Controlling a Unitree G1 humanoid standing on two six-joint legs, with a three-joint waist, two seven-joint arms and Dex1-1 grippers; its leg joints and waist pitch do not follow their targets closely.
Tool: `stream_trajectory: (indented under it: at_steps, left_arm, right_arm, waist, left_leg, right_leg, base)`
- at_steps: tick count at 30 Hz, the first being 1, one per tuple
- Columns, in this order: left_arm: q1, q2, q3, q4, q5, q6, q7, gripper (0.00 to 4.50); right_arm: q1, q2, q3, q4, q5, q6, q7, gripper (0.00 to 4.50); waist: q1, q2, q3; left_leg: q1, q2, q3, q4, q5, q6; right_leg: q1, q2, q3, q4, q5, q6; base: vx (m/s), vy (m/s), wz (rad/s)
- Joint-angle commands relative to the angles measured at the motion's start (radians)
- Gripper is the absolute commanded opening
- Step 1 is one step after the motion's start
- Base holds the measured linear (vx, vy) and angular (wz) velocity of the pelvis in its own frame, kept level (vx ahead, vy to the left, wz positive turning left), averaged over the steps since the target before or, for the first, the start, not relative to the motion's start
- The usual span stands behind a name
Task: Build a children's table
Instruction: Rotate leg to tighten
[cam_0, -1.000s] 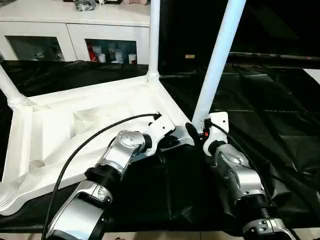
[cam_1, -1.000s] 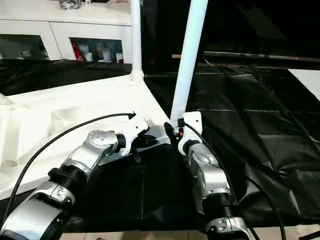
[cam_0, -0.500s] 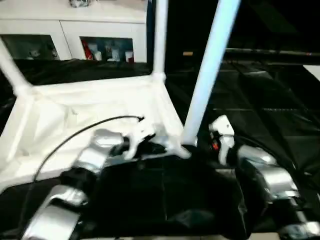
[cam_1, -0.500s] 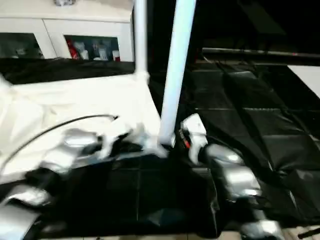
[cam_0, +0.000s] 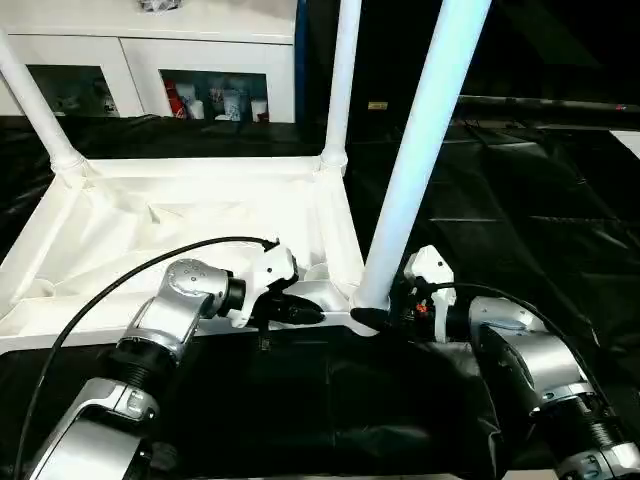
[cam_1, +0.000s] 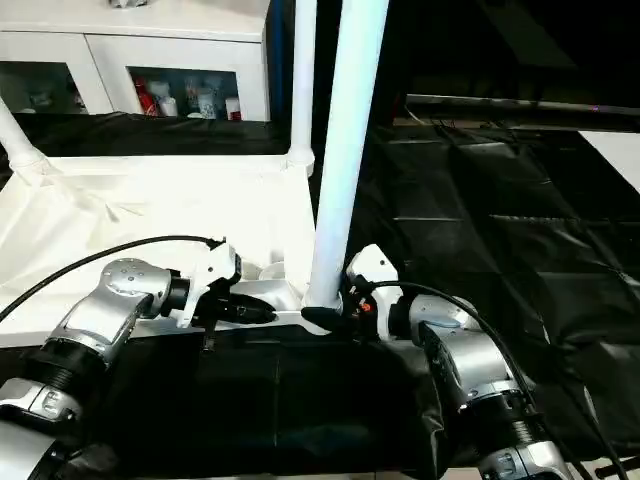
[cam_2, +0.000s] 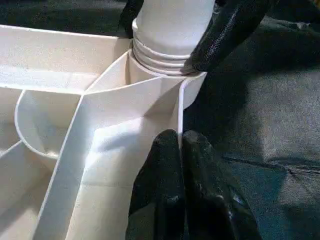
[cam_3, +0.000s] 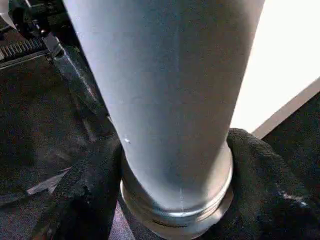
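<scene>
Left gripper (cam_0: 312, 314): closed, pressed on white rimmed plastic tabletop (cam_0: 190, 215).
Right gripper (cam_0: 372, 318): clasping tapered white tube leg (cam_0: 420, 150) base.

Your head pair looks forward and down over both forearms at the near edge of the black-covered work table (cam_0: 520, 200); each wrist camera sits very close; both frame the near corner socket (cam_2: 165, 75) holding one leg (cam_3: 165, 100).
</scene>
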Motion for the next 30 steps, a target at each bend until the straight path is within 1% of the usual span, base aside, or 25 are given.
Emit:
stream_trajectory:
  at_steps: [1,5,6,7,8,9,10,11,12,13,14,15,16,17,18,19,20,21,22,24,25,26,27,28,30]
  left_arm:
    - [0.031,-0.008,-0.009,0.02,-0.022,0.019,-0.005,0.0]
    - [0.031,-0.009,-0.007,0.022,-0.021,0.018,0.001,0.0]
    - [0.029,-0.016,-0.002,0.03,-0.015,0.019,0.026,0.0]
    - [0.022,-0.035,0.0,0.047,0.0,0.013,0.079,0.0]
    - [0.02,-0.041,0.001,0.053,0.005,0.011,0.096,0.0]
    - [0.015,-0.054,0.002,0.065,0.016,0.005,0.13,0.0]
    - [0.012,-0.064,0.001,0.072,0.023,0.003,0.153,0.0]
    - [0.009,-0.071,0.0,0.076,0.028,0.004,0.166,0.0]
    - [-0.005,-0.103,-0.004,0.098,0.046,0.007,0.225,0.0]
    - [-0.026,-0.156,-0.013,0.122,0.061,0.022,0.29,0.0]
    - [-0.031,-0.169,-0.016,0.128,0.064,0.026,0.304,0.0]
    - [-0.041,-0.194,-0.022,0.14,0.074,0.027,0.335,0.0]
    - [-0.048,-0.209,-0.026,0.148,0.081,0.026,0.356,0.0]
    - [-0.061,-0.233,-0.033,0.163,0.091,0.027,0.384,0.0]
    - [-0.067,-0.245,-0.037,0.171,0.096,0.027,0.399,0.0]
    - [-0.081,-0.272,-0.051,0.185,0.108,0.024,0.422,0.0]
    - [-0.087,-0.284,-0.055,0.19,0.112,0.021,0.432,0.0]
    - [-0.09,-0.289,-0.057,0.193,0.113,0.019,0.436,0.0]
    - [-0.094,-0.296,-0.059,0.196,0.113,0.016,0.437,0.0]
    - [-0.1,-0.292,-0.058,0.198,0.117,0.009,0.429,0.0]
    - [-0.1,-0.288,-0.056,0.199,0.119,0.005,0.419,0.0]
    - [-0.101,-0.286,-0.054,0.2,0.12,0.002,0.415,0.0]
    - [-0.1,-0.283,-0.053,0.201,0.121,0.0,0.411,0.0]
    - [-0.096,-0.265,-0.049,0.198,0.119,-0.012,0.386,0.0]
    - [-0.086,-0.233,-0.046,0.188,0.111,-0.025,0.344,0.0]
  right_arm:
    - [0.003,0.007,0.023,0.008,0.002,0.009,0.029,2.73]
    - [0.005,0.011,0.019,0.007,0.006,0.013,0.028,2.71]
    - [0.011,0.023,0.007,0.007,0.012,0.013,0.002,2.71]
    - [0.013,0.053,-0.018,0.029,0.002,0.002,-0.076,2.71]
    - [0.013,0.062,-0.025,0.037,-0.002,-0.003,-0.102,2.7]
    - [0.013,0.08,-0.039,0.053,-0.012,-0.014,-0.152,2.7]
    - [0.014,0.095,-0.05,0.064,-0.019,-0.019,-0.189,2.7]
    - [0.015,0.103,-0.055,0.068,-0.023,-0.022,-0.211,2.7]
    - [0.015,0.139,-0.078,0.087,-0.038,-0.024,-0.303,2.7]
    - [0.013,0.195,-0.107,0.107,-0.053,-0.025,-0.431,2.7]
    - [0.013,0.209,-0.115,0.111,-0.056,-0.025,-0.462,2.7]
    - [0.011,0.233,-0.123,0.116,-0.066,-0.026,-0.518,2.7]
    - [0.009,0.248,-0.128,0.119,-0.073,-0.026,-0.553,2.7]
    - [0.004,0.27,-0.133,0.126,-0.084,-0.03,-0.596,2.7]
    - [0.001,0.281,-0.134,0.13,-0.089,-0.031,-0.615,2.7]
    - [-0.01,0.308,-0.131,0.137,-0.107,-0.035,-0.663,2.7]
    - [-0.015,0.317,-0.125,0.139,-0.117,-0.04,-0.679,2.7]
    - [-0.018,0.322,-0.121,0.141,-0.121,-0.042,-0.683,2.7]
    - [-0.022,0.328,-0.115,0.141,-0.123,-0.044,-0.681,2.7]
    - [-0.023,0.329,-0.097,0.132,-0.118,-0.066,-0.644,2.7]
    - [-0.021,0.331,-0.1,0.127,-0.109,-0.074,-0.624,2.7]
    - [-0.02,0.332,-0.102,0.124,-0.105,-0.076,-0.615,3.04]
    - [-0.02,0.332,-0.104,0.12,-0.098,-0.079,-0.605,3.25]
    - [-0.018,0.326,-0.112,0.1,-0.063,-0.076,-0.555,3.39]
    - [-0.016,0.294,-0.102,0.072,-0.041,-0.069,-0.482,3.48]
  waist:
    - [0.005,-0.014,-0.05]
    - [0.005,-0.013,-0.051]
    - [0.006,-0.013,-0.052]
    - [0.006,-0.01,-0.051]
    - [0.004,-0.011,-0.05]
    - [0.001,-0.013,-0.048]
    - [-0.001,-0.011,-0.047]
    - [-0.003,-0.011,-0.047]
    - [-0.004,-0.006,-0.045]
    - [-0.006,-0.001,-0.043]
    - [-0.008,-0.005,-0.044]
    - [-0.009,-0.007,-0.044]
    - [-0.008,-0.008,-0.043]
    - [-0.007,0.003,-0.043]
    - [-0.01,-0.002,-0.041]
    - [-0.009,0.001,-0.04]
    - [-0.009,0.0,-0.04]
    - [-0.008,0.007,-0.04]
    - [-0.009,0.003,-0.041]
    - [-0.009,0.003,-0.041]
    - [-0.008,0.003,-0.041]
    - [-0.008,0.005,-0.042]
    - [-0.008,0.004,-0.043]
    - [-0.007,0.003,-0.043]
    - [-0.007,0.003,-0.044]
  left_leg:
    - [0.007,0.06,-0.023,-0.059,-0.201,0.056]
    - [0.007,0.059,-0.022,-0.058,-0.199,0.057]
    - [0.007,0.059,-0.022,-0.057,-0.197,0.057]
    - [0.006,0.059,-0.023,-0.058,-0.197,0.056]
    - [0.006,0.058,-0.022,-0.058,-0.2,0.053]
    - [0.006,0.057,-0.024,-0.06,-0.223,0.04]
    - [0.007,0.056,-0.025,-0.062,-0.244,0.026]
    - [0.007,0.056,-0.027,-0.063,-0.254,0.02]
    - [0.009,0.058,-0.029,-0.065,-0.272,0.01]
    - [0.017,0.058,-0.029,-0.066,-0.301,-0.002]
    - [0.018,0.056,-0.029,-0.067,-0.308,-0.009]
    - [0.017,0.056,-0.032,-0.069,-0.327,-0.019]
    - [0.017,0.055,-0.034,-0.07,-0.334,-0.019]
    - [0.019,0.056,-0.035,-0.07,-0.342,-0.021]
    - [0.023,0.054,-0.032,-0.069,-0.366,-0.018]
    - [0.025,0.053,-0.032,-0.069,-0.386,-0.018]
    - [0.026,0.052,-0.033,-0.069,-0.39,-0.017]
    - [0.026,0.051,-0.036,-0.07,-0.398,-0.019]
    - [0.024,0.052,-0.037,-0.071,-0.401,-0.016]
    - [0.021,0.053,-0.038,-0.073,-0.403,-0.012]
    - [0.021,0.053,-0.038,-0.073,-0.404,-0.011]
    - [0.019,0.053,-0.038,-0.073,-0.399,-0.009]
    - [0.016,0.054,-0.038,-0.074,-0.39,-0.007]
    - [0.016,0.054,-0.037,-0.074,-0.388,-0.001]
    - [0.011,0.054,-0.037,-0.074,-0.37,0.007]
  right_leg:
    - [0.042,-0.065,0.047,-0.058,-0.234,-0.224]
    - [0.043,-0.063,0.046,-0.057,-0.222,-0.228]
    - [0.044,-0.064,0.047,-0.056,-0.22,-0.229]
    - [0.044,-0.065,0.046,-0.056,-0.224,-0.229]
    - [0.041,-0.065,0.047,-0.059,-0.232,-0.227]
    - [0.04,-0.065,0.046,-0.063,-0.269,-0.219]
    - [0.04,-0.066,0.046,-0.068,-0.317,-0.204]
    - [0.04,-0.066,0.045,-0.07,-0.34,-0.196]
    - [0.036,-0.066,0.047,-0.073,-0.37,-0.182]
    - [0.027,-0.065,0.048,-0.08,-0.397,-0.175]
    - [0.027,-0.063,0.046,-0.082,-0.408,-0.17]
    - [0.028,-0.066,0.046,-0.085,-0.438,-0.159]
    - [0.029,-0.065,0.044,-0.087,-0.454,-0.147]
    - [0.027,-0.066,0.045,-0.088,-0.455,-0.145]
    - [0.021,-0.062,0.045,-0.094,-0.464,-0.139]
    - [0.02,-0.063,0.045,-0.099,-0.484,-0.133]
    - [0.019,-0.063,0.045,-0.1,-0.494,-0.129]
    - [0.021,-0.064,0.044,-0.101,-0.51,-0.121]
    - [0.022,-0.064,0.043,-0.103,-0.512,-0.114]
    - [0.024,-0.064,0.043,-0.102,-0.506,-0.112]
    - [0.024,-0.065,0.043,-0.102,-0.503,-0.112]
    - [0.025,-0.064,0.044,-0.101,-0.485,-0.115]
    - [0.028,-0.064,0.044,-0.097,-0.467,-0.121]
    - [0.028,-0.064,0.044,-0.097,-0.456,-0.126]
    - [0.034,-0.065,0.045,-0.092,-0.428,-0.136]
  base:
    - [0.0,0.0,0.0]
    - [0.0,0.0,0.0]
    - [0.0,0.0,0.0]
    - [0.0,0.0,0.0]
    - [0.0,0.0,0.0]
    - [0.0,0.0,0.0]
    - [0.0,0.0,0.0]
    - [0.0,0.0,0.0]
    - [0.0,0.0,0.0]
    - [0.0,0.0,0.0]
    - [0.0,0.0,0.0]
    - [0.0,0.0,0.0]
    - [0.0,0.0,0.0]
    - [0.0,0.0,0.0]
    - [0.0,0.0,0.0]
    - [0.0,0.0,0.0]
    - [0.0,0.0,0.0]
    - [0.0,0.0,0.0]
    - [0.0,0.0,0.0]
    - [0.0,0.0,0.0]
    - [0.0,0.0,0.0]
    - [0.0,0.0,0.0]
    - [0.0,0.0,0.0]
    - [0.0,0.0,0.0]
    - [0.0,0.0,0.0]
